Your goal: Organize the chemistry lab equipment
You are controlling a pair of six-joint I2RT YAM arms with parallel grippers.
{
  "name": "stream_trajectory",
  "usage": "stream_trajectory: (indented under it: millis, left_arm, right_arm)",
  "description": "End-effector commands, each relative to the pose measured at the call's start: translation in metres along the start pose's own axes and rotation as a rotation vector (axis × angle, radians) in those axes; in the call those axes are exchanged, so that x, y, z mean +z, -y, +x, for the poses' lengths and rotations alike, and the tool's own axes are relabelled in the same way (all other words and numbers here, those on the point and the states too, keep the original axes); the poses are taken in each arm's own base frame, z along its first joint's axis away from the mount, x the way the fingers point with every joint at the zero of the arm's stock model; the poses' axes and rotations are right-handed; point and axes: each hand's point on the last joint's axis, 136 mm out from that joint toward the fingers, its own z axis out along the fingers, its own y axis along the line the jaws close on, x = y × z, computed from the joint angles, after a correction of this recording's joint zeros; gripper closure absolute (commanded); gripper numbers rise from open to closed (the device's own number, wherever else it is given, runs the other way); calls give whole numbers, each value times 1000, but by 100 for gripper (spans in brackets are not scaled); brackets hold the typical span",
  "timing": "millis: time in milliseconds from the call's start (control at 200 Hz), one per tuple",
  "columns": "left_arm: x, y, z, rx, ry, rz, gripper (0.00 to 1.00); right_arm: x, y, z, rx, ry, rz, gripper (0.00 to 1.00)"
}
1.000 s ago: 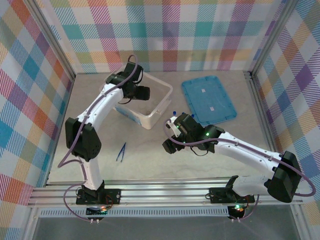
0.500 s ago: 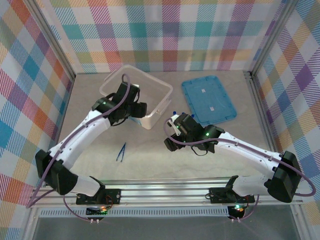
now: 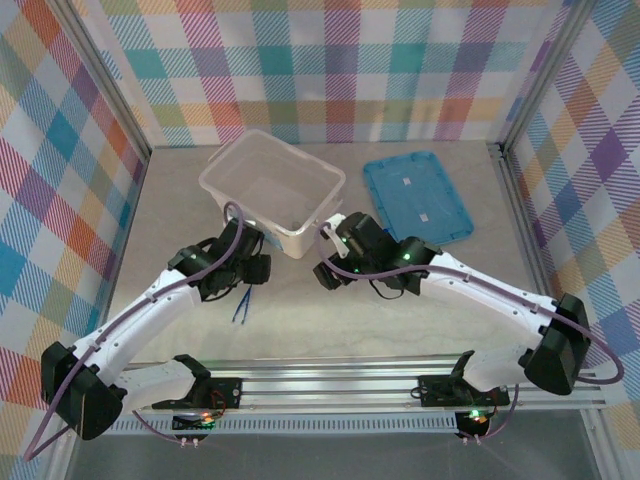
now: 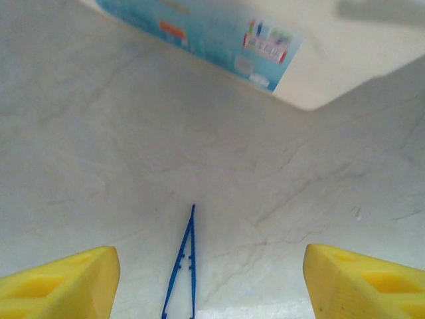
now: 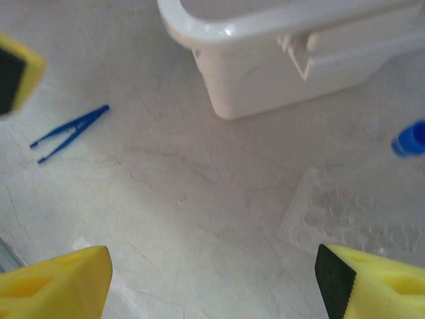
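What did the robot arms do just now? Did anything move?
The left tool pulled back from over the tub toward the near edge of the table. It now hangs open above the tweezers. The right tool slid a little to the left, toward the tub, and is open too. Nothing was picked up. The tub, the blue lid and the tweezers stayed where they were.

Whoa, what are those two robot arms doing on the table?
They are sorting lab things, and nothing is picked up yet. The left gripper is open and hangs well above the blue tweezers, which lie flat on the table near the white tub. The right gripper is open too and holds nothing. It hovers by the tub's corner, with a blue-capped tube close by. The blue lid lies on the table to the tub's right.
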Motion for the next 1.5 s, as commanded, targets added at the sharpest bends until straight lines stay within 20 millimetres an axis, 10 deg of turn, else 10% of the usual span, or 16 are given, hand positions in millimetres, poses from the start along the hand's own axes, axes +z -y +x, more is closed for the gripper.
stream_trajectory:
  millis: [0,410,1495]
  left_arm:
    - [-2,-1,14,-38,-9,12,27]
    - [34,-12,72,-111,-107,-17,28]
    - [92,-18,110,-333,-224,-19,30]
  right_arm:
    - [4,-7,-14,-42,1,-15,19]
    - [10,-15,-20,-31,-1,-50,19]
    - [17,-13,-6,0,-29,-47,19]
